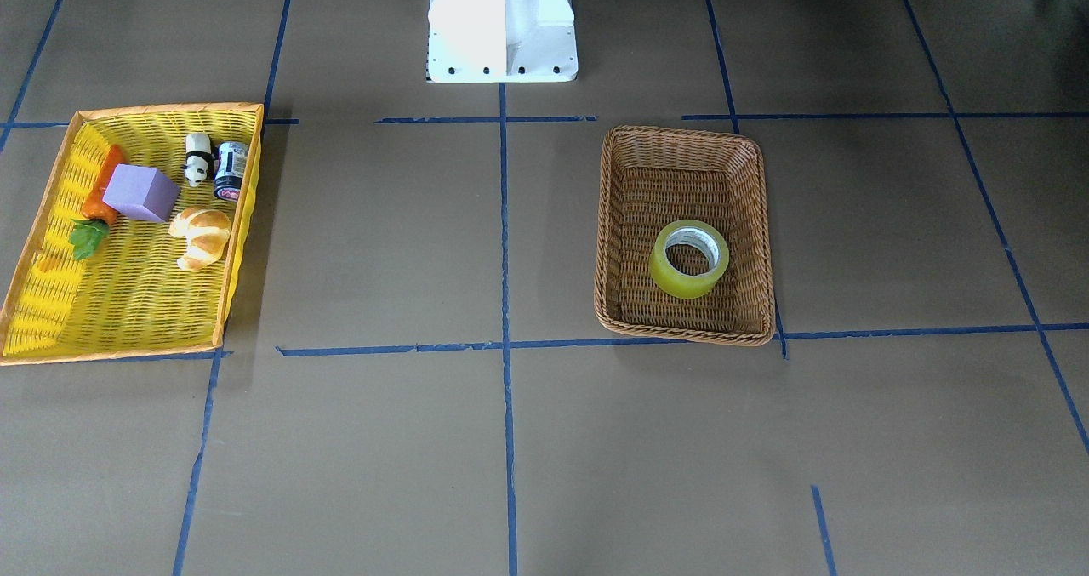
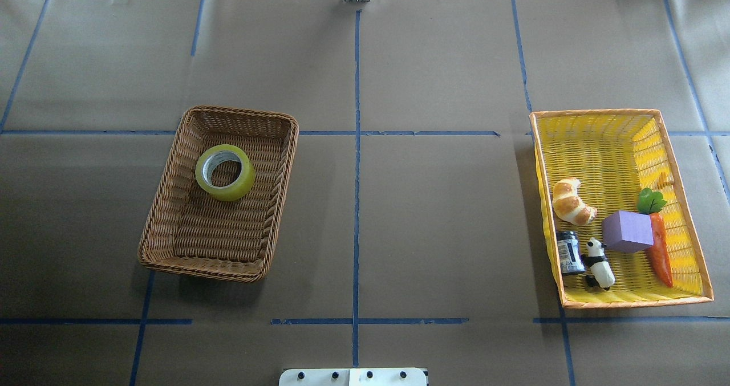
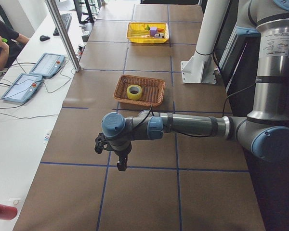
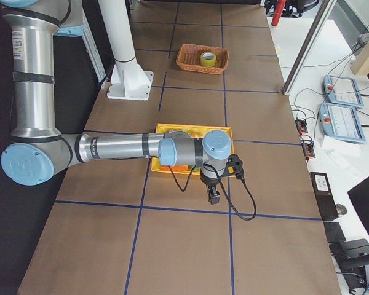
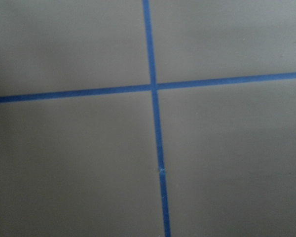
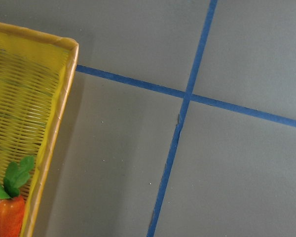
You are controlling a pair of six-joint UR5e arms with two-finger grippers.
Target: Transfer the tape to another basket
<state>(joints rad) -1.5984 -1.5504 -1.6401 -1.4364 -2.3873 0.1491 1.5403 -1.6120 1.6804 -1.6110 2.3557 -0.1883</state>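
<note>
The left end effector (image 3: 121,165) hangs over bare counter (image 2: 433,215), well apart from the work. I cannot tell whether its fingers are apart or together. Next comes the basket (image 2: 171,226), with the tape (image 2: 228,194) lying flat inside, toward the end away from the robot. If the roll has yet to travel, the left end effector looks best placed: descend square, put one finger in the core and one outside, then lift clear of the braided rim. Further right sits the yellow basket (image 2: 604,141). Just beside it hangs the right end effector (image 4: 214,196), its state likewise unreadable.
</note>
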